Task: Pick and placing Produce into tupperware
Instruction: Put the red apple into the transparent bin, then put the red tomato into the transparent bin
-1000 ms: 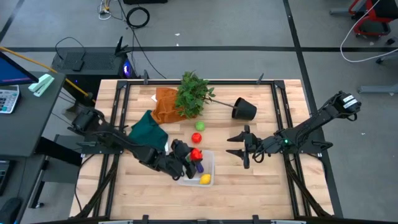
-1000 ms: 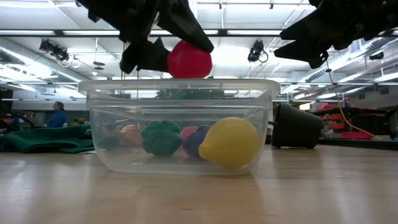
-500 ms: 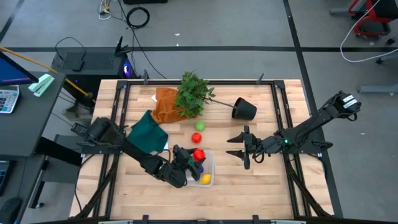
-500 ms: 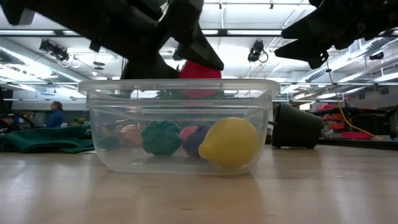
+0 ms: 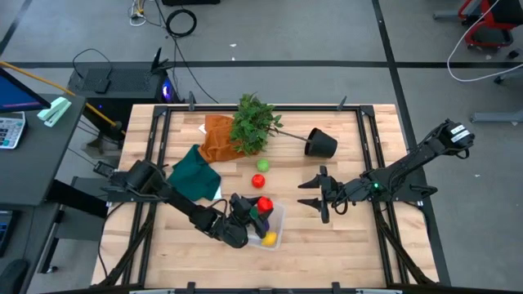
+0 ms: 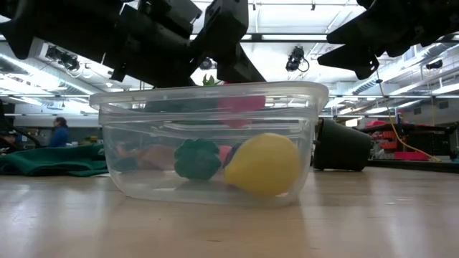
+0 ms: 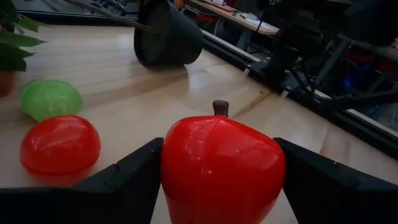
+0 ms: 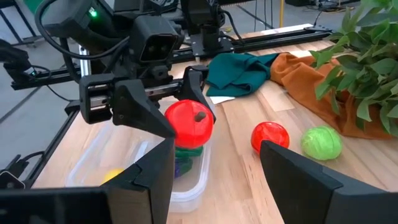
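My left gripper [image 5: 255, 209] is shut on a red toy apple [image 5: 263, 204] with a dark stem, over the clear tupperware tub [image 5: 276, 216] near the table's near edge. In the low view the apple [image 6: 240, 107] sits just below the tub's rim [image 6: 208, 92]. A yellow piece [image 6: 264, 163], a green piece [image 6: 197, 158] and a purple piece [image 5: 263, 219] lie on the tub's bottom. A red ball [image 5: 257, 180] and a green ball [image 5: 262, 164] rest on the table beyond the tub. My right gripper [image 5: 315, 196] hovers open to the tub's right. My left gripper pinches the red apple between its two fingers [image 7: 124, 180], one on each side of the body [image 7: 177, 168]. It reaches in from the table's left, slanting down. The apple is lifted clear of the pieces below, its stem [image 7: 220, 107] away from the fingers. Whether the gripper touches the tub, I cannot tell.
A leafy plant [image 5: 255, 122] lies by the far edge with its black pot [image 5: 320, 144] on its side. An orange cloth [image 5: 216, 139] and a dark green cloth [image 5: 194, 171] lie left of the balls. Bare wood spreads along the near edge and right side.
My left gripper has gone down and a little to the right, still shut on the apple, which was above the tub's rim and now sits below it. The tub has turned slightly on the table.
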